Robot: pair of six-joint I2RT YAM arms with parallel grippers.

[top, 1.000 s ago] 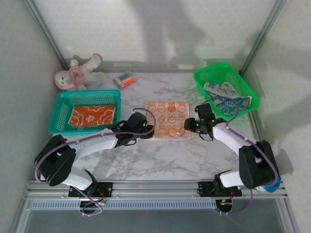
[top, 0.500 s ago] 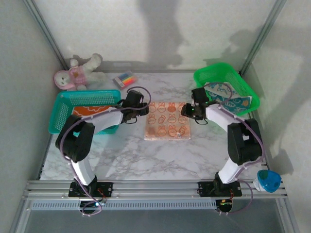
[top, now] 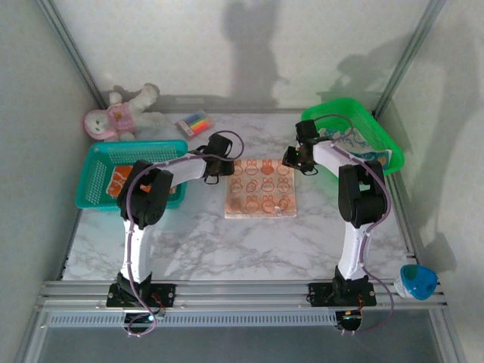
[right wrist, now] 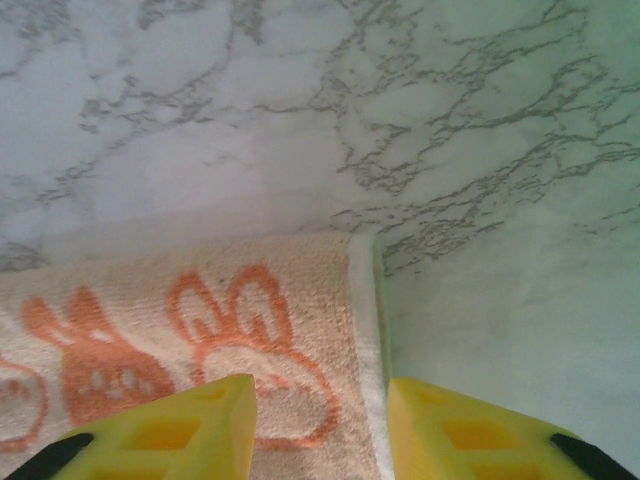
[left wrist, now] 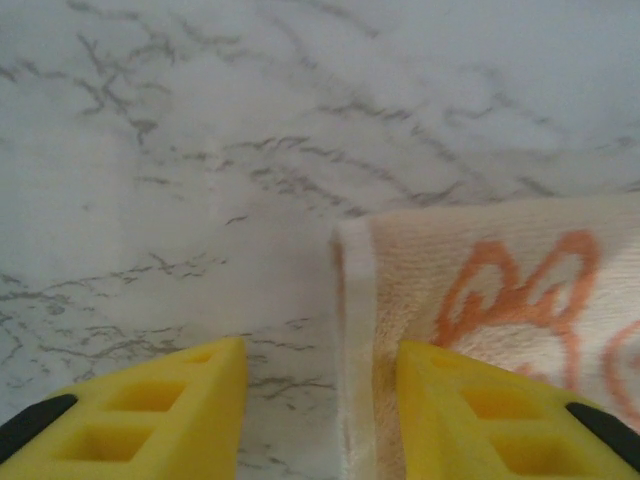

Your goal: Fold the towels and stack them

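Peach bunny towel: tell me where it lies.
Top view: the peach bunny towel lies flat mid-table, between the teal basket at left and the green basket at right.

Both arms stretch far forward and lean inward toward each other. The left gripper (top: 224,161) points down with its yellow fingers (left wrist: 150,415) held apart, jaws only partly spread. The right gripper (top: 295,160) mirrors it, fingers (right wrist: 470,435) likewise parted with a gap between.

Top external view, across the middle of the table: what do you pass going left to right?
Teal plastic mesh basket → left gripper → pale peach square towel with orange bunnies → right gripper → bright green plastic mesh basket.
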